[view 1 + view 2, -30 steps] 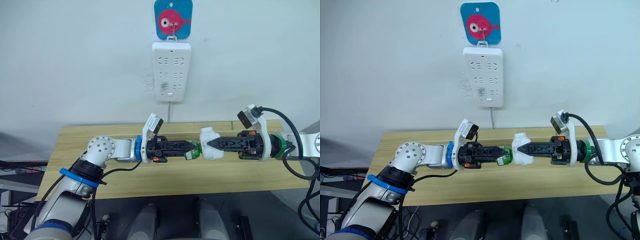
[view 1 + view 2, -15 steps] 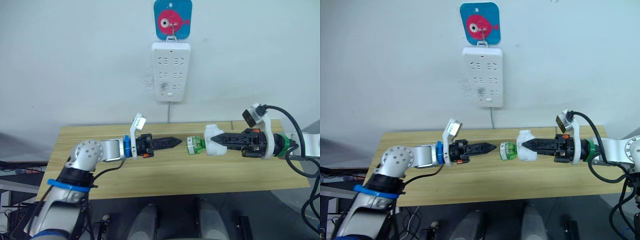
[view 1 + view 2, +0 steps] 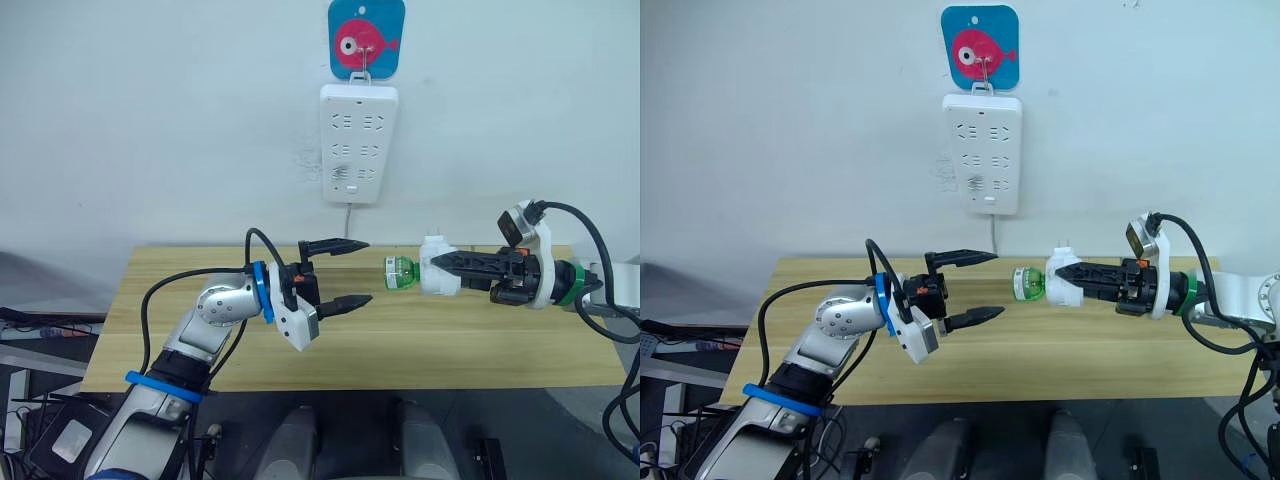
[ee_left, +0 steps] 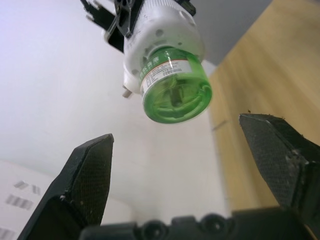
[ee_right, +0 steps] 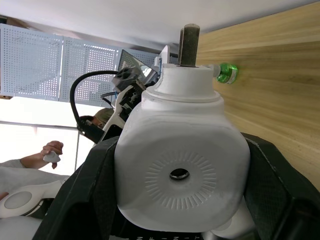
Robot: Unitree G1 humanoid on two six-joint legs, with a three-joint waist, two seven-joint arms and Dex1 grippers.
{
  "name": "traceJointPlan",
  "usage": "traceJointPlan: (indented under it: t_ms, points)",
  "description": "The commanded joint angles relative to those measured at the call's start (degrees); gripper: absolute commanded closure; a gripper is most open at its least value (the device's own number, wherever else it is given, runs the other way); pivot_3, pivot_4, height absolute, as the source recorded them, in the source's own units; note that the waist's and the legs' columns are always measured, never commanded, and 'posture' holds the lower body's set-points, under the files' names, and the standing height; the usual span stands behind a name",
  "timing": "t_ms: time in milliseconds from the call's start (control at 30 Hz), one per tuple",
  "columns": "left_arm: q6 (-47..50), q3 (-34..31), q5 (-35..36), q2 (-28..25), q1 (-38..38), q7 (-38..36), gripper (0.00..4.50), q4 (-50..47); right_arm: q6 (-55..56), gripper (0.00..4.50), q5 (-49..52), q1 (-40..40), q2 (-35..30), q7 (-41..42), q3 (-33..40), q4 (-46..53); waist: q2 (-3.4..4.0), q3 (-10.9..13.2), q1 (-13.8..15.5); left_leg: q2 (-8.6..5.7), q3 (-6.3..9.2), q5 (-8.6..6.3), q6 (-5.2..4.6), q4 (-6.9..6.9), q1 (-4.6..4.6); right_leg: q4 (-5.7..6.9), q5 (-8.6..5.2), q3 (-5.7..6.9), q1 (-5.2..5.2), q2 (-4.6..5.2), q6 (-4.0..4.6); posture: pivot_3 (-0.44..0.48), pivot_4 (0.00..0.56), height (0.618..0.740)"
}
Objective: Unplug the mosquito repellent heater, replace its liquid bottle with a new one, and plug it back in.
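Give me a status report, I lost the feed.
Left gripper open, empty, facing the green bottle. Right gripper shut on the heater, bottle attached, held above the table. Nothing but the bottle between them.

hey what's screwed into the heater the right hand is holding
A green liquid bottle sticks out of the white heater toward the open left hand. Its neck, inside the heater, is hidden.

The white mosquito repellent heater hangs sideways above the table, prongs toward the wall, its green liquid bottle still fitted and pointing toward the robot's left.
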State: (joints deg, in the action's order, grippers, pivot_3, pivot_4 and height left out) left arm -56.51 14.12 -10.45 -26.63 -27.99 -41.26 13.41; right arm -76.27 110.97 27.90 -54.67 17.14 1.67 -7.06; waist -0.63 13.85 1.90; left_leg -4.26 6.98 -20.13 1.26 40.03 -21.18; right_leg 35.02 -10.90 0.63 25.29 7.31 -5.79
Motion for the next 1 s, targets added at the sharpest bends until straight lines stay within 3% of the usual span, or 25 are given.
traceJointPlan:
  t_ms: [33,267,467,567,733,767,833,900,1000]
  points:
    - [-7.40,-1.38,-5.69,1.20,-1.13,5.86,0.04,1.14,-1.03,1.50,2.03,0.93,0.38,1.10,2.21,1.43,0.00,0.00,-0.05,0.00,0.00,0.00,0.00,0.00,0.00,0.00,0.00,0.00,0.00,0.00,0.00,0.075,0.223,0.740]
    - [-10.37,-1.36,-13.34,2.78,-3.54,13.94,0.04,3.69,-1.83,1.50,2.03,1.72,1.53,1.61,2.27,2.42,0.00,-0.01,-0.13,-0.01,0.01,0.01,-0.02,0.04,0.00,0.04,0.04,-0.01,-0.01,0.00,-0.07,0.072,0.220,0.740]
    - [-10.54,0.53,-15.27,2.72,-4.55,17.56,0.04,4.83,-1.71,1.50,2.03,1.05,2.17,1.52,2.25,3.60,0.00,-0.01,-0.25,-0.02,0.05,0.01,-0.02,0.04,0.00,0.04,0.04,-0.01,0.00,-0.01,-0.07,0.069,0.223,0.740]
    - [-10.97,2.74,-12.69,1.95,-4.34,17.15,0.64,4.63,-1.85,1.50,2.03,0.67,2.15,1.77,2.14,4.00,0.00,-0.01,-0.26,-0.02,0.11,0.01,-0.02,0.04,0.00,0.05,0.04,-0.01,0.00,-0.01,-0.07,0.066,0.227,0.740]
    - [-10.39,4.28,-11.23,1.15,-4.26,17.28,2.20,4.11,-1.87,1.50,2.03,0.35,2.19,1.92,2.02,4.20,0.00,-0.01,-0.30,-0.01,0.24,0.01,-0.02,0.04,0.00,0.04,0.04,-0.01,0.00,-0.01,-0.07,0.068,0.235,0.740]
    - [-10.51,4.55,-10.86,1.06,-4.29,17.30,2.28,4.09,-1.91,1.50,2.03,0.37,2.19,1.96,1.92,4.18,0.00,-0.01,-0.32,-0.02,0.26,0.01,-0.02,0.04,0.00,0.04,0.04,-0.01,0.00,-0.01,-0.07,0.068,0.235,0.740]
    - [-9.91,5.67,-8.75,0.86,-4.22,16.53,2.28,3.65,-2.02,1.50,2.03,0.45,2.11,2.05,1.67,4.20,0.00,-0.01,-0.33,-0.02,0.30,0.01,-0.02,0.04,0.00,0.04,0.04,-0.01,0.00,-0.01,-0.07,0.069,0.236,0.740]
    - [-10.02,9.80,-2.09,-0.31,-4.10,13.87,2.28,2.71,-2.13,1.50,2.03,0.57,1.93,2.18,1.42,4.23,0.00,-0.01,-0.36,-0.02,0.35,0.01,-0.02,0.04,0.00,0.04,0.04,0.00,0.00,-0.01,-0.07,0.072,0.240,0.740]
    - [1.94,15.80,15.86,-2.74,-2.40,3.76,2.28,-3.41,-2.56,1.50,2.03,0.66,1.28,2.45,0.93,4.33,0.00,-0.01,-0.48,0.00,0.41,0.01,-0.02,0.04,0.00,0.04,0.04,0.00,0.00,0.00,-0.07,0.073,0.247,0.740]
